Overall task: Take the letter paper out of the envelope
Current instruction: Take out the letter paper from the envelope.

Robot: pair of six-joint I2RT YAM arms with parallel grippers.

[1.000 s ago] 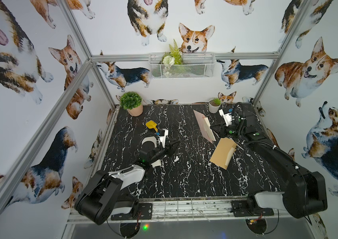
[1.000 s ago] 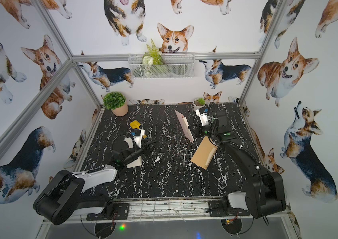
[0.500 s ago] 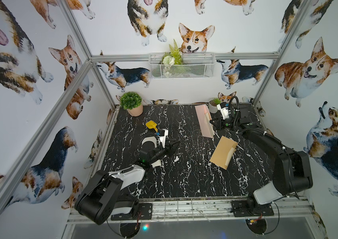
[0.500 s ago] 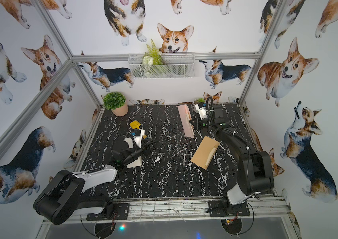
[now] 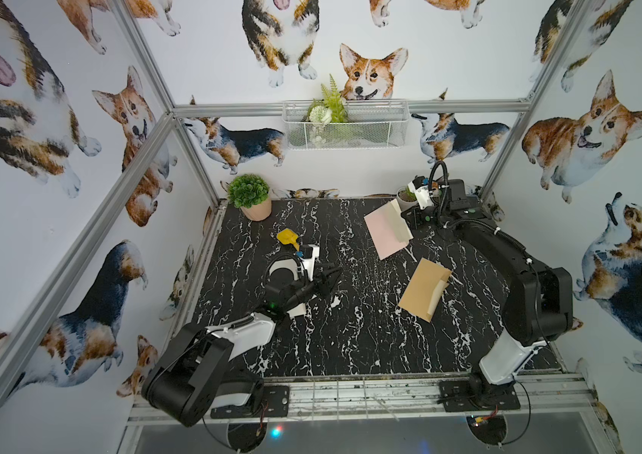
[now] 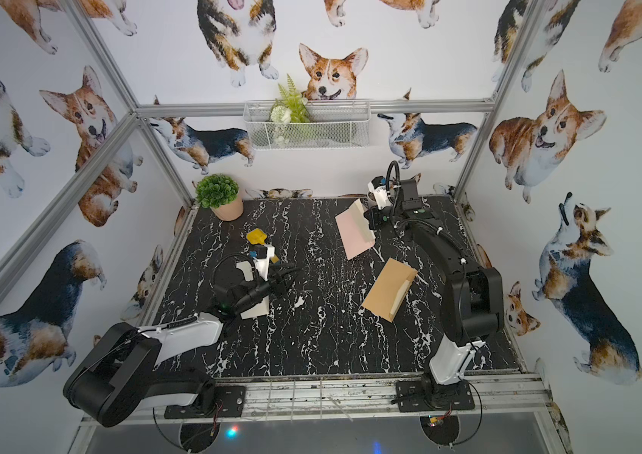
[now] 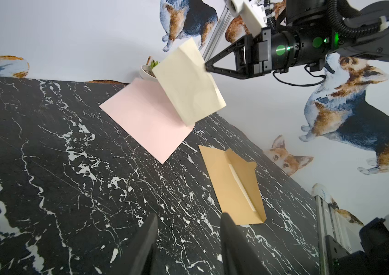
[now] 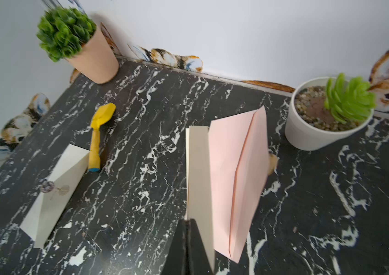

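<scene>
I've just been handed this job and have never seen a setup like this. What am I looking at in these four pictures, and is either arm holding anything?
Two robot arms are mounted at the near edge of a black marbled table. Both top views look down on the whole scene from one camera head. The other two pictures come from a camera on each arm's wrist.

The right gripper is shut on a cream folded letter paper, held in front of a pink envelope near the far right corner. I cannot tell whether the two touch. The left gripper is open and empty.

Also on the table are a brown envelope with its flap open, a white envelope under the left arm, a yellow toy shovel, a leafy plant in a terracotta pot and a succulent in a white pot.
</scene>
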